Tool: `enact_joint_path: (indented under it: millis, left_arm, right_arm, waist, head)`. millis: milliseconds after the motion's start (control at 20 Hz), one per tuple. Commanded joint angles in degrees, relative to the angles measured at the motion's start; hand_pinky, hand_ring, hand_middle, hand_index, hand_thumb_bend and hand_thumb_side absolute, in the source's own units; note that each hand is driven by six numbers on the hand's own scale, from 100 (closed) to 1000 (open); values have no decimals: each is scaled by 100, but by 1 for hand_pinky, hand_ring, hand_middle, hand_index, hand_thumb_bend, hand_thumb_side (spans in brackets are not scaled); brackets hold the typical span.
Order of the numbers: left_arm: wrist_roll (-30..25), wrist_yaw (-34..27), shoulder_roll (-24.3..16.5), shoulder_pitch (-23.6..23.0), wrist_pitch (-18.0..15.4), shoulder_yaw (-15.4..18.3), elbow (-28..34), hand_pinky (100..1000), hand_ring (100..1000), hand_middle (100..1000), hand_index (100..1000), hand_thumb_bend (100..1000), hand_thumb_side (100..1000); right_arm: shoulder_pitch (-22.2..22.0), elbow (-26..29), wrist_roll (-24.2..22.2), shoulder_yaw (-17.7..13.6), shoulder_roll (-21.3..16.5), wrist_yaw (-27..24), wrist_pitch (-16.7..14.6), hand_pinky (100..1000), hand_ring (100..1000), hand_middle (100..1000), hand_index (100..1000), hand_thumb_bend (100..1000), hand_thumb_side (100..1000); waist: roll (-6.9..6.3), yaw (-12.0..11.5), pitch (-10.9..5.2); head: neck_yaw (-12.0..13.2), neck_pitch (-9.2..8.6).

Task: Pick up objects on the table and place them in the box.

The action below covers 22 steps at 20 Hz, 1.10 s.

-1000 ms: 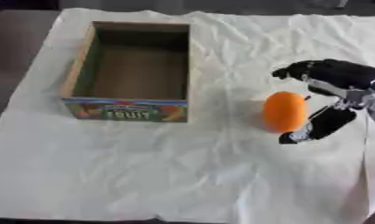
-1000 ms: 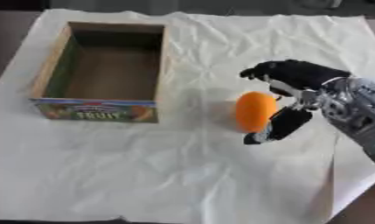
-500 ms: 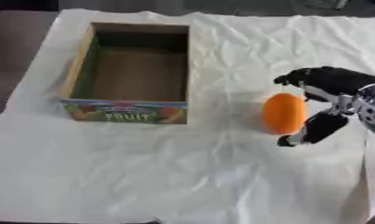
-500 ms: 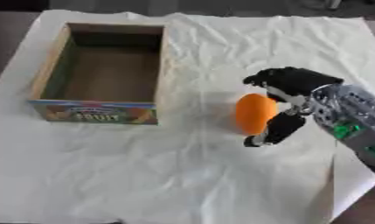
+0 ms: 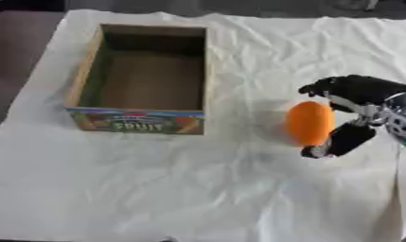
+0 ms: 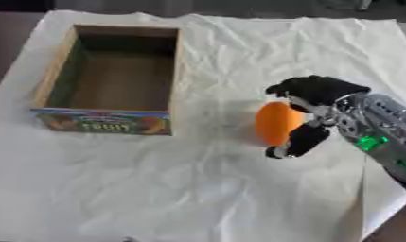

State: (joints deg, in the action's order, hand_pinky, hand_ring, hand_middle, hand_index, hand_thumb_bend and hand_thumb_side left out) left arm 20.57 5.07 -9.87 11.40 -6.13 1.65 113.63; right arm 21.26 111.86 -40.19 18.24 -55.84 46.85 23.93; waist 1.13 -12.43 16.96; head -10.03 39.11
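Right robot hand (image 6: 309, 113) open around the orange (image 5: 309, 123), which sits on the white sheet right of the box (image 5: 144, 75); lift not confirmed. Left hand not in view. Risk: the round orange could roll out if contact is partial. Box empty; path leftward clear, near wall must be cleared.

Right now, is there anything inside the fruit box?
No, the box shows only its bare brown floor, and the orange object sits outside it on the white cloth by the right hand.
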Motion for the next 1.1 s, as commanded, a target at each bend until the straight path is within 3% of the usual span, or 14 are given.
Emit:
enact_joint_path:
  millis: [50, 250, 500, 550, 700, 800, 850, 950, 1100]
  left_arm:
    - [-26, -20, -13, 34, 9, -23, 97, 306, 689, 854, 684, 100, 753]
    - [-27, -16, -8, 39, 7, -21, 97, 306, 689, 854, 684, 100, 752]
    - [-33, -14, -6, 39, 1, -21, 97, 306, 689, 854, 684, 100, 752]
    - [-31, -14, -3, 35, 5, -18, 97, 306, 690, 855, 684, 100, 752]
    - [-33, -16, 2, 32, 12, -19, 97, 306, 690, 854, 684, 100, 757]
    - [-36, -19, 2, 32, 11, -21, 97, 306, 690, 854, 684, 100, 750]
    - [-36, -20, 2, 29, 12, -19, 97, 307, 690, 854, 683, 100, 749]
    - [-34, -21, 3, 26, 16, -15, 97, 306, 690, 854, 683, 100, 749]
    - [-38, -21, 4, 25, 24, -16, 97, 306, 690, 855, 683, 100, 750]
  right_arm:
    - [133, -159, -1, 18, -55, 101, 74, 918, 949, 828, 970, 513, 482]
    - [234, -454, 68, 109, 11, 225, 65, 913, 945, 807, 956, 455, 477]
    - [280, -629, 117, 154, 55, 305, -10, 913, 945, 807, 956, 455, 477]
    - [264, -671, 96, 166, 54, 294, -28, 914, 950, 804, 949, 433, 426]
    - [290, -825, -51, 167, 50, 323, -117, 912, 952, 800, 945, 369, 383]
    - [321, -912, -99, 156, 61, 402, -157, 911, 950, 797, 940, 377, 386]
    - [333, -941, -95, 145, 71, 438, -164, 908, 946, 787, 914, 295, 365]
    - [345, -951, -40, 120, 88, 473, -148, 903, 936, 762, 848, 222, 376]
    - [342, -834, 133, 55, 103, 435, -32, 897, 922, 728, 746, 183, 380]
  waist:
    - [-3, -16, -69]
    - [-6, -43, -55]
    - [-8, -48, -52]
    - [-3, -48, -47]
    - [5, -45, -47]
    - [5, -44, -50]
    - [6, -44, -53]
    - [8, -41, -58]
    - [12, -33, -62]
  head:
    - [-25, -78]
    - [-44, -94]
    - [-46, -98]
    - [-43, -88]
    - [-41, -86]
    - [-40, -89]
    - [-38, -89]
    - [-34, -89]
    - [-24, -95]
